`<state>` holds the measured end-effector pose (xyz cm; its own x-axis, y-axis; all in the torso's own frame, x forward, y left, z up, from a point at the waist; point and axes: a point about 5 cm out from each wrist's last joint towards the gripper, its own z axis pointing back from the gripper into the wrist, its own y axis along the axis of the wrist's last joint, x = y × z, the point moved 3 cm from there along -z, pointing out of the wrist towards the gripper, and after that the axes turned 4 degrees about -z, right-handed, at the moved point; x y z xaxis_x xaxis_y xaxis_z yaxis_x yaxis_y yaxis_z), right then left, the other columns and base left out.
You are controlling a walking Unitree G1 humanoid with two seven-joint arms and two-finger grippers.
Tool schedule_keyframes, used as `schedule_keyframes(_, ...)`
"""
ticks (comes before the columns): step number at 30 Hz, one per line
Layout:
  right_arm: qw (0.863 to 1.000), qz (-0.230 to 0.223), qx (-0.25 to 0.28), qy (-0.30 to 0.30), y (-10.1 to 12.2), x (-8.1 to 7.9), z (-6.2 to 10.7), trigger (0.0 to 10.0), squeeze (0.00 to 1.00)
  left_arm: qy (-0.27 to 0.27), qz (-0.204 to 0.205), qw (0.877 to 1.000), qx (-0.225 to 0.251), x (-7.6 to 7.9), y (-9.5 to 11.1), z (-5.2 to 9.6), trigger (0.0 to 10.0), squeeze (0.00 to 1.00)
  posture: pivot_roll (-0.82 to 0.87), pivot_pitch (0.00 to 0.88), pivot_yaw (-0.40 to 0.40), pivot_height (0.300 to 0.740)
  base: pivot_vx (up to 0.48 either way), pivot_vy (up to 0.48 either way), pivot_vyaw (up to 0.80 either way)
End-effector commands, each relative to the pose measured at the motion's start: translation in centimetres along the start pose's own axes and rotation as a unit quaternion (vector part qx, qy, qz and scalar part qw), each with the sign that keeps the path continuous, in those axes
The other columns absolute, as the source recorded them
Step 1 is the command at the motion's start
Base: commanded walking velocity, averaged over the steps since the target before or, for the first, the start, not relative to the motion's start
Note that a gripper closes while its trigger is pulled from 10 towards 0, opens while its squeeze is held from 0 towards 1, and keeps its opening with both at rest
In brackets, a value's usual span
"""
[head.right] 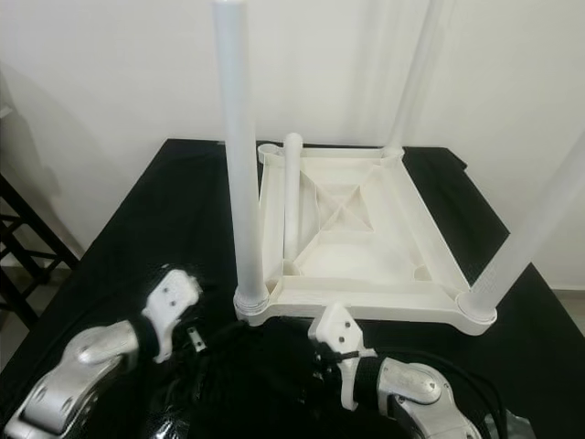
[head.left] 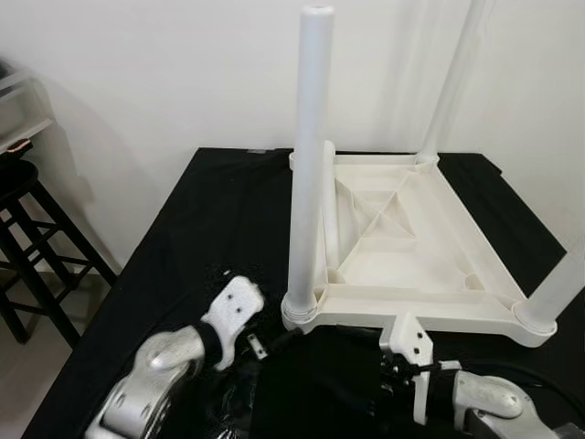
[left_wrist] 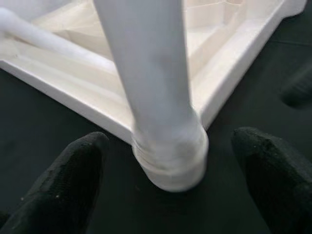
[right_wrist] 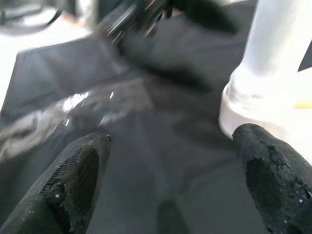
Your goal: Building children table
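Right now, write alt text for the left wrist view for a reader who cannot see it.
A white table leg stands upright in the corner socket of an upside-down white tabletop, close to the camera. The left gripper is open, its two black fingers on either side of the leg's base without touching it, over a black cloth.

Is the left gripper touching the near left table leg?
Apart. Left wrist view shows dark cloth between each of the left gripper's fingers and the leg.
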<state>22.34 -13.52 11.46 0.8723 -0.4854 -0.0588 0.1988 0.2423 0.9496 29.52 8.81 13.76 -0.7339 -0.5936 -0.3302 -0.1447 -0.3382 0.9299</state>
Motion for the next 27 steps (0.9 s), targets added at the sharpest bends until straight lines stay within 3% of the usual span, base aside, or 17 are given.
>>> schedule_keyframes(1,1.000,0.005,-0.007,0.000,-0.3,0.1,0.0,10.0,0.00,-0.010,0.006,1.000,-0.007,0.2,-0.3,-0.2,10.0,0.00,-0.05,0.000,-0.002,0.740,0.000,0.000,0.00)
schedule_keyframes(4,1.000,0.009,-0.014,-0.014,-0.4,0.7,0.4,10.0,0.00,-0.042,0.017,0.999,0.028,0.5,1.4,-0.7,10.0,0.00,-0.05,0.000,0.002,0.740,0.000,0.000,0.00)
schedule_keyframes(7,0.999,0.018,-0.019,-0.029,-0.2,1.5,0.9,10.0,0.00,-0.073,0.019,0.997,0.035,0.9,1.7,-0.3,10.0,0.00,-0.05,0.000,0.000,0.740,0.000,0.000,0.00)
schedule_keyframes(12,0.999,0.020,-0.023,-0.035,-0.2,1.9,1.3,10.0,0.00,-0.082,0.024,0.996,0.034,1.1,1.5,-0.1,10.0,0.00,-0.05,0.000,-0.009,0.740,0.000,0.000,0.00)
schedule_keyframes(17,0.999,0.019,-0.017,-0.034,0.0,2.0,1.3,10.0,0.00,-0.123,0.074,0.987,0.067,1.7,2.1,-0.1,10.0,0.00,-0.06,0.000,-0.023,0.740,0.000,0.000,0.00)
schedule_keyframes(24,0.999,0.015,0.000,-0.044,0.5,2.4,1.3,10.0,0.00,-0.131,0.058,0.989,0.048,2.0,1.4,-0.6,10.0,0.00,-0.06,0.002,-0.025,0.740,0.000,0.000,0.00)
schedule_keyframes(27,0.999,0.011,0.010,-0.046,0.7,2.5,1.3,10.0,0.00,-0.120,0.056,0.990,0.048,2.0,1.5,-1.5,10.0,0.00,-0.06,0.004,-0.027,0.740,0.000,0.000,0.00)
